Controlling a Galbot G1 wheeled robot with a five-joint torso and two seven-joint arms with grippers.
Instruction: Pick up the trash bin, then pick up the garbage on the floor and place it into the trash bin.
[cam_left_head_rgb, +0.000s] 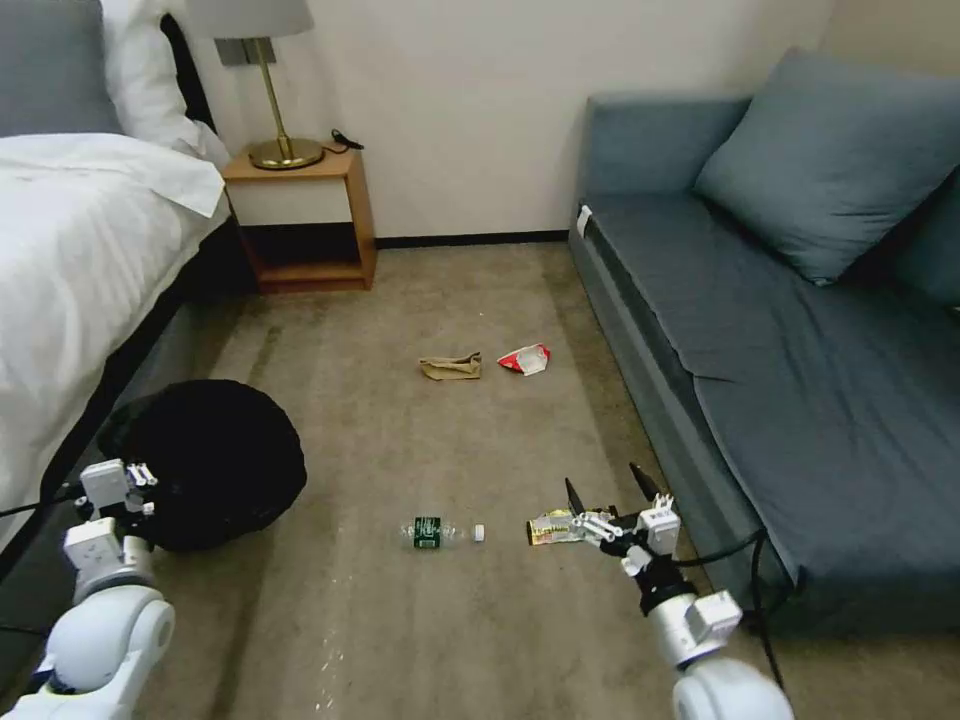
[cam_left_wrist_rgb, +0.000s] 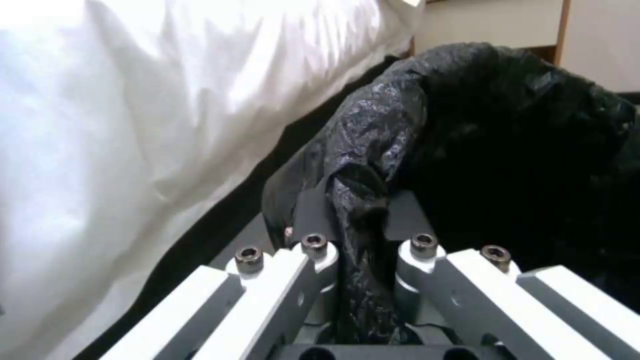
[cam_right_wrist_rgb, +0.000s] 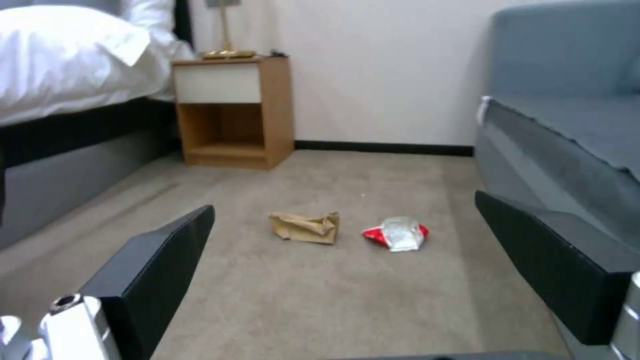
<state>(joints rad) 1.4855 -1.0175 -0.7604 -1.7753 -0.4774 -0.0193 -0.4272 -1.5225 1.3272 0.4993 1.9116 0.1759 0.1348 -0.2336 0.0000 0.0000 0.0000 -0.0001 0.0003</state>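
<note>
Four litter pieces lie on the floor (cam_left_head_rgb: 400, 620); the trash bin (cam_left_head_rgb: 215, 460) is held up beside the bed (cam_left_head_rgb: 70, 260). Left gripper (cam_left_wrist_rgb: 357, 220) pinches the bin's soft, slippery liner at its rim. Right gripper (cam_left_head_rgb: 605, 490), fingers wide, hovers over the light, crushable yellow wrapper (cam_left_head_rgb: 552, 528), best pinched mid-body.

One trash bin (cam_left_head_rgb: 215, 460), one bottle (cam_left_head_rgb: 440, 532), two wrappers (cam_left_head_rgb: 525, 359), one crumpled paper (cam_left_head_rgb: 451, 367), two claws (cam_left_head_rgb: 605, 495).
</note>
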